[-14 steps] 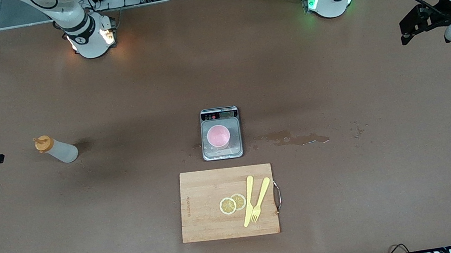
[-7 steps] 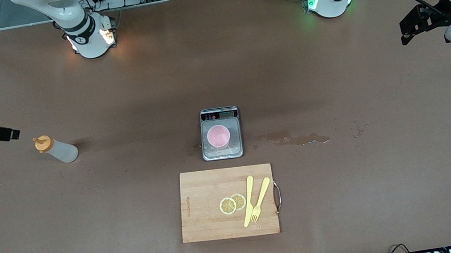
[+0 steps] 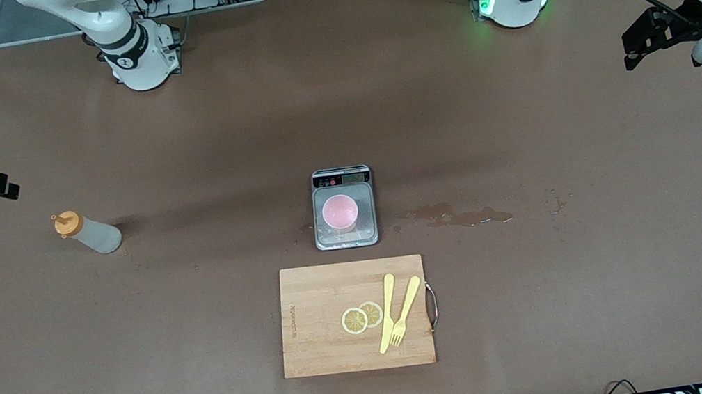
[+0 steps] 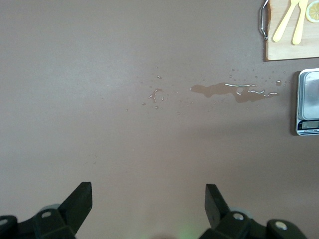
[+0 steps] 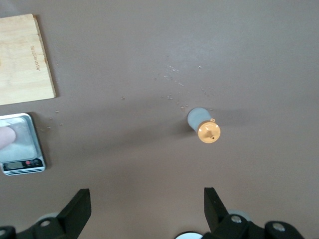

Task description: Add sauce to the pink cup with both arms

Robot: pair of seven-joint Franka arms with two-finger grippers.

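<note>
Right now the sauce bottle (image 3: 86, 233) is standing upright on the worktop (image 3: 523, 127), well away from the pink cup (image 3: 340, 212), which is sitting on the scale (image 3: 343, 207) at mid-worktop. Both arms are hanging high and wide of these things. The right gripper (image 5: 144, 206) is hovering with its jaws spread wide, gripping nothing; the bottle is lying ahead of them, not between them, and the scale with the cup is showing well off to one side. The left gripper (image 4: 148, 201) is waiting over bare worktop at the left arm's end, jaws equally wide and touching nothing, with a wet spill (image 4: 234, 91) ahead of them.

Judging by this, the scene is fitting either an approach to the bottle or a retreat after setting it back; whether sauce is lying in the cup cannot be told. Any grasp would be calling for the right jaws to be straddling the bottle's body.
</note>
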